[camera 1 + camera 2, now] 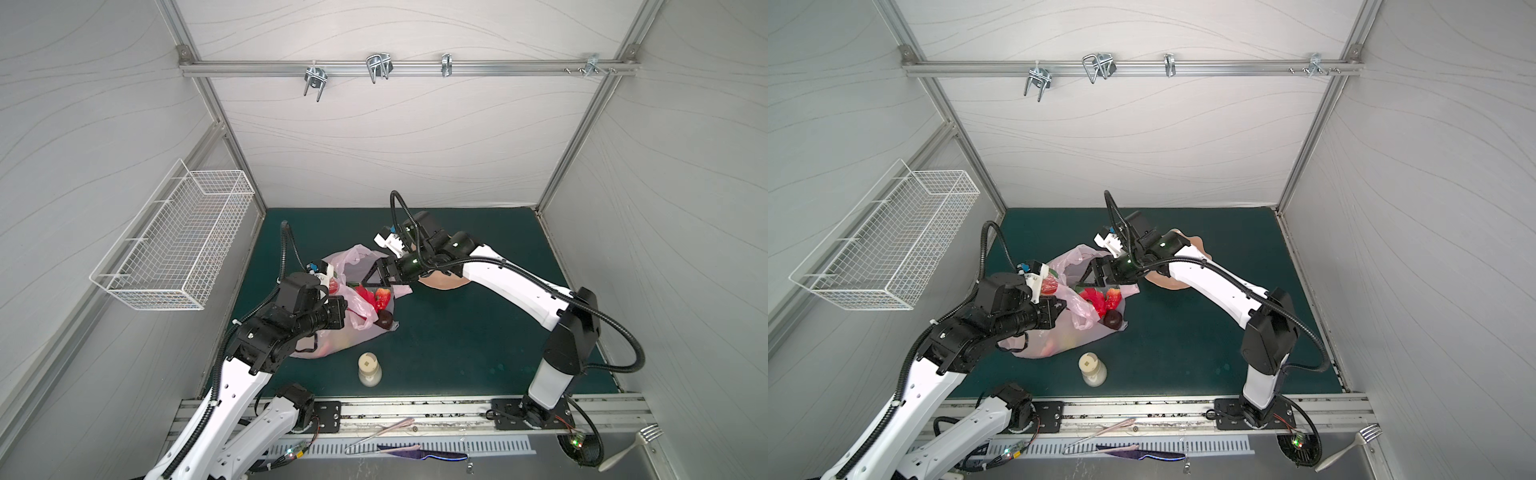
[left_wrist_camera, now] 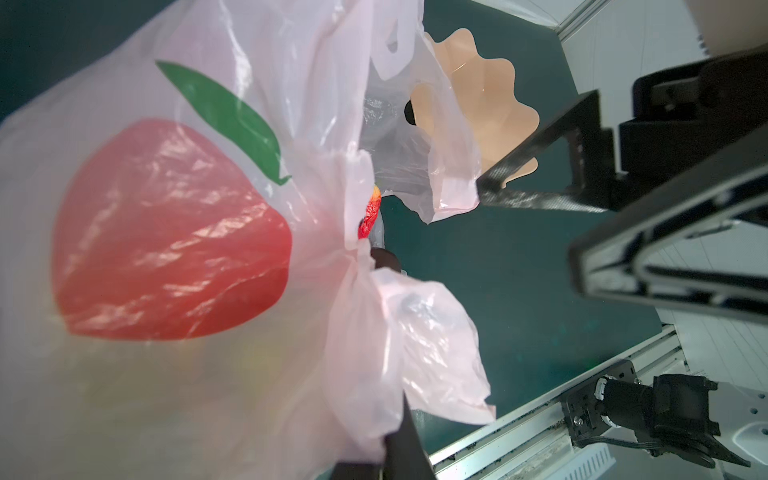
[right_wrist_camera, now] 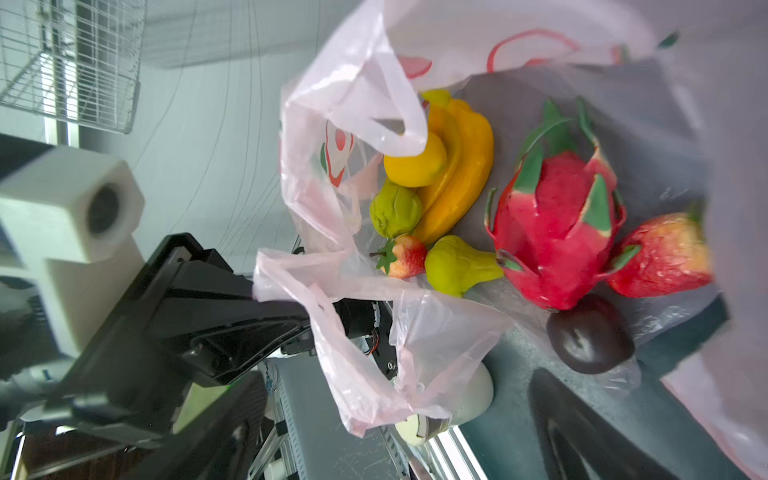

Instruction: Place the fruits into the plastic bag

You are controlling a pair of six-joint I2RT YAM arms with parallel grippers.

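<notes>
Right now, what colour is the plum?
Dark purple, almost black; plum clearest in the right wrist view.

No legible text, plastic bag bears only fruit prints, bottle cap mark perhaps a label, unreadable

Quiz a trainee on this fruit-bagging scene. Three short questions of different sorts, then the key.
1. True or false: the left gripper is shut on the thin translucent pink plastic bag.
2. Which toy fruit lies outermost, at the bag's edge beside the bare dark green mat? A) yellow banana bunch B) dark round plum C) green pear
3. Fill in: the right gripper has its jaws ____.
Key: 1 true; 2 B; 3 open.
</notes>
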